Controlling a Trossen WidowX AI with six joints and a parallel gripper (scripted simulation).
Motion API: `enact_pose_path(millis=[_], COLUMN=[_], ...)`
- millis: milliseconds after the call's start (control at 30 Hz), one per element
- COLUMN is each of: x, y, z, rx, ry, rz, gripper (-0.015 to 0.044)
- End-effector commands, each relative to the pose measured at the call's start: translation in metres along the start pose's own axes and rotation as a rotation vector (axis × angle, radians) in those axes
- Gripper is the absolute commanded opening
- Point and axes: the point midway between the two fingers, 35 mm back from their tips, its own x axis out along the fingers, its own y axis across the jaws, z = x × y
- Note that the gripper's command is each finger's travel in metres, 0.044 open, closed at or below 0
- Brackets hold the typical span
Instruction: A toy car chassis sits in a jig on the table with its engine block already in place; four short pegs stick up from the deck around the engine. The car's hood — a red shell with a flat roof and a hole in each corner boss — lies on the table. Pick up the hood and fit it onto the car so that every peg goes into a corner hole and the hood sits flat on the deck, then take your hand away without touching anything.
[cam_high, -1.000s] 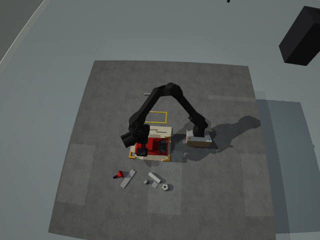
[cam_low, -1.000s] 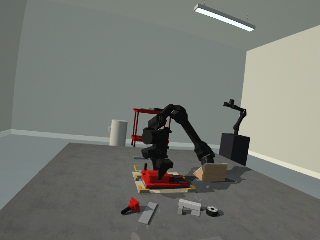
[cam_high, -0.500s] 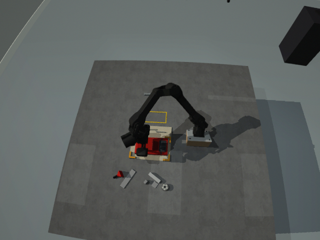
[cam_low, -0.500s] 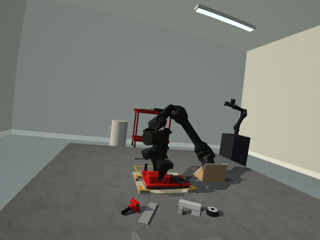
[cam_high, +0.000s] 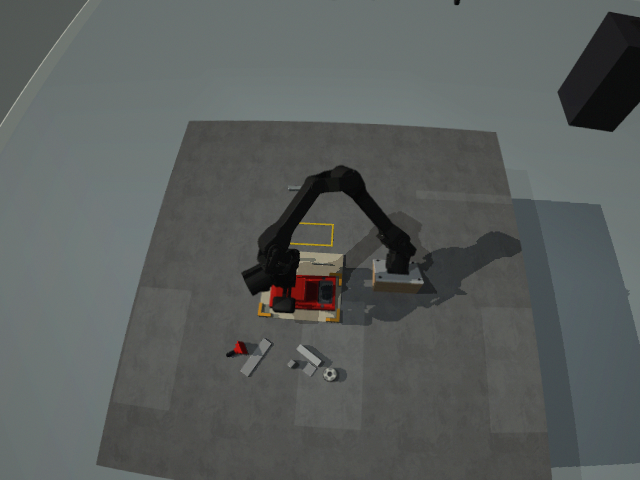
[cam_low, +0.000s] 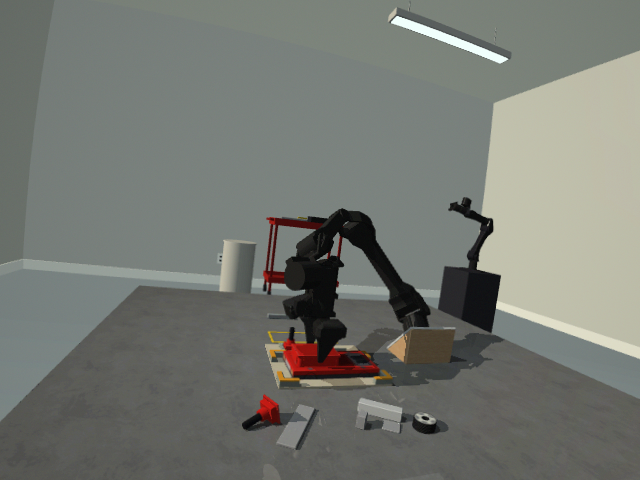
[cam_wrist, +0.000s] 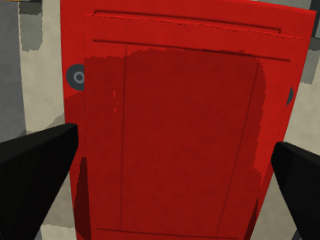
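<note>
The red hood (cam_high: 300, 289) (cam_low: 305, 355) (cam_wrist: 175, 100) lies over the left part of the red chassis (cam_low: 356, 367) (cam_wrist: 71, 30) and looks about level. The chassis sits in the cream jig (cam_high: 336, 260) (cam_low: 336, 382) (cam_wrist: 42, 90) with orange corners. My gripper (cam_low: 316, 351) (cam_wrist: 177, 143) is open. Its fingers stand low on either side of the hood, with a narrow gap to each hood side in the wrist view. A dark disc (cam_wrist: 78, 77) with a ring shows on the deck beside the hood. Pegs and corner holes cannot be made out. The engine block is hidden.
In front of the jig lie a red part with a black rod (cam_high: 239, 347) (cam_low: 263, 412), a grey strip (cam_high: 256, 357) (cam_low: 297, 426), several grey blocks (cam_low: 379, 409) and a black-and-white wheel (cam_high: 329, 374) (cam_low: 424, 421). Another black rod (cam_low: 291, 334) stands behind the chassis. A yellow outline (cam_high: 333, 235) lies behind the jig.
</note>
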Motion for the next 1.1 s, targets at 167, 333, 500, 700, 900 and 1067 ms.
enact_pose_path(millis=[167,333,500,700,900,1067], x=[-0.043,-0.072,-0.072,-0.072,-0.072,-0.072], y=[0.002,0.001,0.001,0.001,0.001,0.001], z=[0.002,0.000,0.000,0.000,0.000,0.000], rx=[-0.001,-0.001,-0.001,-0.001,-0.001,-0.001], ry=[0.002,0.005,0.005,0.005,0.005,0.005], rz=[0.001,0.000,0.000,0.000,0.000,0.000], gripper=[0.0440,0.0440,0.0440,0.0440,0.0440,0.0440])
